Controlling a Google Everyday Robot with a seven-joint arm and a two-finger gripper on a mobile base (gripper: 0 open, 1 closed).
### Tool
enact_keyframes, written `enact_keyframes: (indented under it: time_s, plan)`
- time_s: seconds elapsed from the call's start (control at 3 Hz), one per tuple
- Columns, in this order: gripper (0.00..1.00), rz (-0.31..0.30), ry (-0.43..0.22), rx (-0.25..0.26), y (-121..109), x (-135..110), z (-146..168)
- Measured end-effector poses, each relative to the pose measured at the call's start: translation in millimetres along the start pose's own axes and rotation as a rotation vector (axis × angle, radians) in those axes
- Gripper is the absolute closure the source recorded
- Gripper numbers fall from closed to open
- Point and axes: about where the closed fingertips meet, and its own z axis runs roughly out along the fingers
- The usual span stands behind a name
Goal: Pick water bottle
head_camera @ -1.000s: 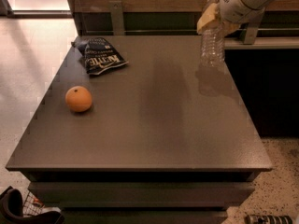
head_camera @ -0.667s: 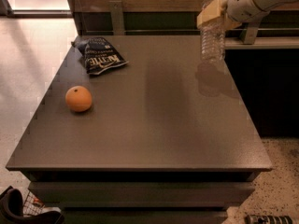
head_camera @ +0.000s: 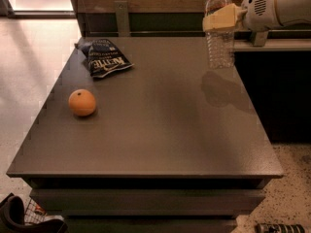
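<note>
Since a second ago the robot arm (head_camera: 279,5) has levelled out from a downward slant, with the water bottle (head_camera: 219,47) upright in its grip.

The arm reaches in flat from the right, beyond the far right corner of the grey table (head_camera: 155,144). Its gripper (head_camera: 216,19) sits above that corner, and the pale yellow jaws are closed around the bottle just below its shoulder. The clear ribbed bottle hangs straight over the table's far right corner. Its base is clear of the surface. An orange (head_camera: 82,102) rests near the table's left edge. A dark crisp packet (head_camera: 104,57) lies at the table's far left corner.
</note>
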Motion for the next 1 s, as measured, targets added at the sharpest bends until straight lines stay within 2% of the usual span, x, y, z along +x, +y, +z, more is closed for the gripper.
enact_keyframes:
  time_s: [0.33, 0.67, 1.0]
  plan:
    - [1.0, -0.152, -0.092, -0.01, 18.8, 28.2, 10.5]
    - [1.0, -0.194, -0.162, -0.012, 25.6, 43.3, 21.3]
    - [1.0, -0.186, -0.212, -0.022, 24.0, 42.4, 31.6]
